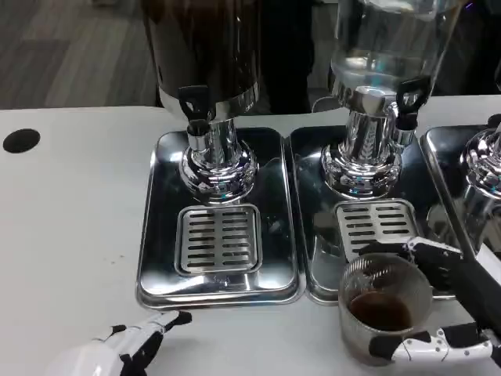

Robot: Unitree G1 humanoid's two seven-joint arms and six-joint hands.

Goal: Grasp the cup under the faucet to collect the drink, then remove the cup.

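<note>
A clear plastic cup (383,307) with dark drink in its bottom stands at the front edge of the middle steel tray (313,204). My right hand (442,313) grips it, fingers wrapping its near and far sides. The cup sits in front of the slotted drip grate (376,225), forward of the clear dispenser's faucet (409,100). The dark dispenser's faucet (194,106) hangs over the left tray's grate (219,239). My left hand (117,352) lies low at the front left of the table, holding nothing, fingers loosely extended.
The left steel tray (156,258) carries the dark dispenser (205,47); the clear dispenser (383,47) stands on the middle tray. A third dispenser base (484,160) shows at the right edge. A black hole (21,140) marks the white table at left.
</note>
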